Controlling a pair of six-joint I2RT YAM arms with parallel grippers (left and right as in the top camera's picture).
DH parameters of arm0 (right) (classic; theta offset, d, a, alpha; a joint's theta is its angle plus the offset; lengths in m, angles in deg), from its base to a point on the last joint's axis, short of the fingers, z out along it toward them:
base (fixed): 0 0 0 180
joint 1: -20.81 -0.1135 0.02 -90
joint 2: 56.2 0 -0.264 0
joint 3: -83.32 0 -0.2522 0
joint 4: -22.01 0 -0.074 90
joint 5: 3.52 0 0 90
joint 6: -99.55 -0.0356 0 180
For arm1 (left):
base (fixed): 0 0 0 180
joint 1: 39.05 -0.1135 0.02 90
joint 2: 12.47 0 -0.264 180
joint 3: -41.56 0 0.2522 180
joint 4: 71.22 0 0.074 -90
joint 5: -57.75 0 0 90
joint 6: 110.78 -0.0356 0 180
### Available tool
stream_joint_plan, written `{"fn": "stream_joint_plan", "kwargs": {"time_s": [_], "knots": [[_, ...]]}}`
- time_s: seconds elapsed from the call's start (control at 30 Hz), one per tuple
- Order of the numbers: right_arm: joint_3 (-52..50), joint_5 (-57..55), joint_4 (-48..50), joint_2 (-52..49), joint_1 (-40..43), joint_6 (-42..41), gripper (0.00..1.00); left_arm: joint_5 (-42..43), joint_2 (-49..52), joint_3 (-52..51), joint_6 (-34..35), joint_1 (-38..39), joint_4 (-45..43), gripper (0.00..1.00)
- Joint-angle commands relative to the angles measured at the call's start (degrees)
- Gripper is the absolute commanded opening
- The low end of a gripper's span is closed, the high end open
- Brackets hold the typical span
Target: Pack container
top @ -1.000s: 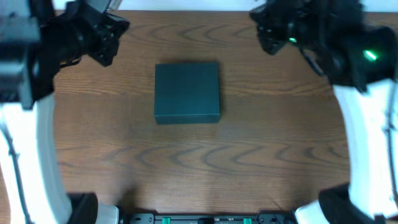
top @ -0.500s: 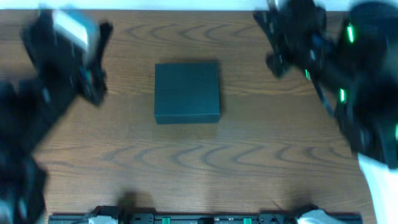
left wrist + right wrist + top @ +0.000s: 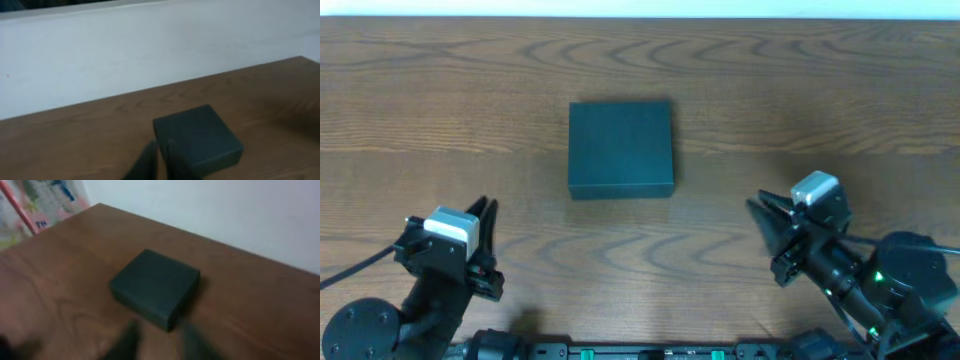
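The container [image 3: 620, 148] lies closed on the bench [image 3: 770, 80], slightly toward 12 o'clock from centre; the left gripper [image 3: 161, 146] sits at 7 o'clock, jaws a little apart; the right gripper [image 3: 160, 328] at 5 o'clock, jaws wider apart; both empty; opening probably comes first: steady one side, catch the flap edge squarely.

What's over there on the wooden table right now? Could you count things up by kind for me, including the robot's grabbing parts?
Dark teal box, lid shut: 1
Robot tools: 2, the left tool and the right tool, both apart from the box
Total: 3
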Motion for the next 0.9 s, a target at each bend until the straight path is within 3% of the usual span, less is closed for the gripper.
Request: {"fn": "stream_joint_plan", "kwargs": {"time_s": [0.0, 0.27, 0.57, 0.67, 0.87], "knots": [[0.6, 2.1, -0.8, 0.8, 0.0, -3.1, 0.99, 0.2, -0.4, 0.5, 1.0, 0.2, -0.2, 0.95], [0.6, 1.9, -4.7, 0.6, 0.0, -3.1, 0.99, 0.2, -0.4, 0.5, 1.0, 0.2, 5.3, 0.96], [0.6, 1.9, -13.9, 0.6, 0.0, -3.1, 0.99, 0.2, -0.4, 0.5, 1.0, 0.2, 19.2, 0.96], [0.6, 1.9, -16.7, 0.6, 0.0, -3.1, 0.99, -4.3, -0.4, 0.5, -2.9, 0.2, 22.3, 0.95], [0.6, 1.9, -20.9, 0.6, 0.0, -3.1, 0.99, -7.3, -0.7, 0.5, -3.3, 0.2, 23.7, 0.95]]}}
